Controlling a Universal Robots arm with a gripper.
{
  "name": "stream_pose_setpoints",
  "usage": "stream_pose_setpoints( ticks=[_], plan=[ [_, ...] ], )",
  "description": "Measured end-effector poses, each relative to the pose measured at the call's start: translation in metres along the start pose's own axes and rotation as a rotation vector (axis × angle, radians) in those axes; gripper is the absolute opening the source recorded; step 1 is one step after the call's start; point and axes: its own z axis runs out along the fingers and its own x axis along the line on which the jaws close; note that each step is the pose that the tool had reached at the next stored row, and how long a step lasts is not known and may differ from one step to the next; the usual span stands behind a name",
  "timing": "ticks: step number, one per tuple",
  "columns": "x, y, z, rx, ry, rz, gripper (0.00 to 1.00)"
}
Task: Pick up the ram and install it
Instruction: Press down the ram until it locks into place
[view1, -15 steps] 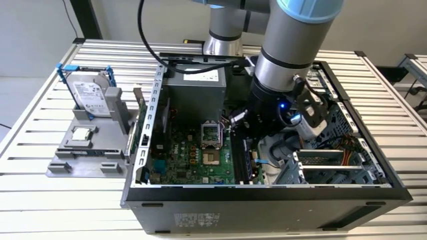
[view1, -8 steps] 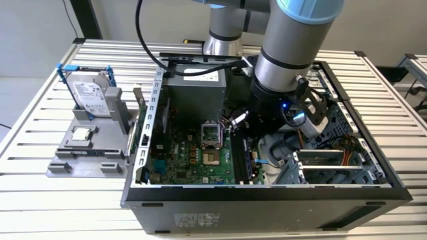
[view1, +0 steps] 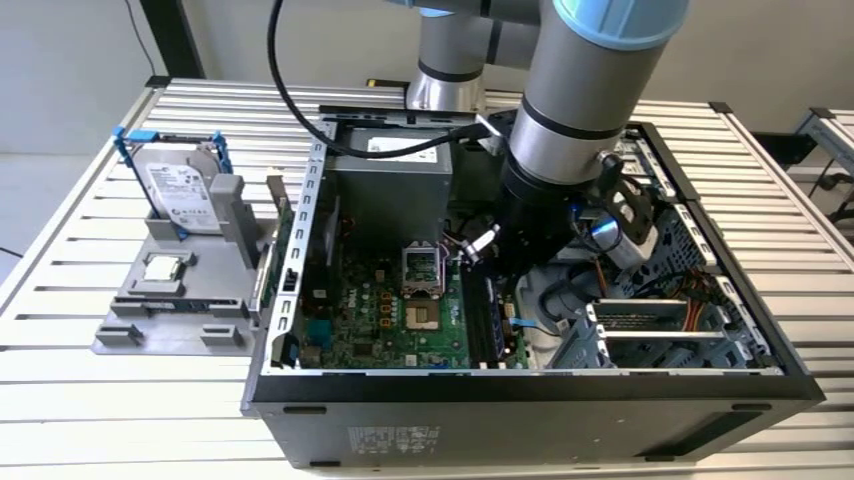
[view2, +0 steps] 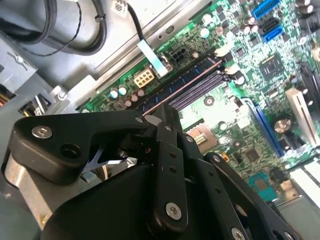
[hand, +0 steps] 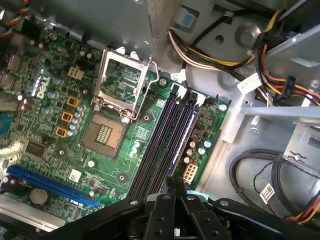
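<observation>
Standing inside the open computer case (view1: 287, 260), end effector (hand: 172, 187) narrow over the ram (hand: 182, 132) seated in its slot.

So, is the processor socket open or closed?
Open: in the first wrist view the processor socket shows bare contacts, no chip, and its metal cover is flipped back.
</observation>
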Motion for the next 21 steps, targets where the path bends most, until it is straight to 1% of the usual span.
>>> stream_pose_setpoints(
  ticks=[21],
  plan=[
    [-0.0001, 0.0005, 0.0000, 0.0062, -0.0030, -0.375, 0.00]
  ],
)
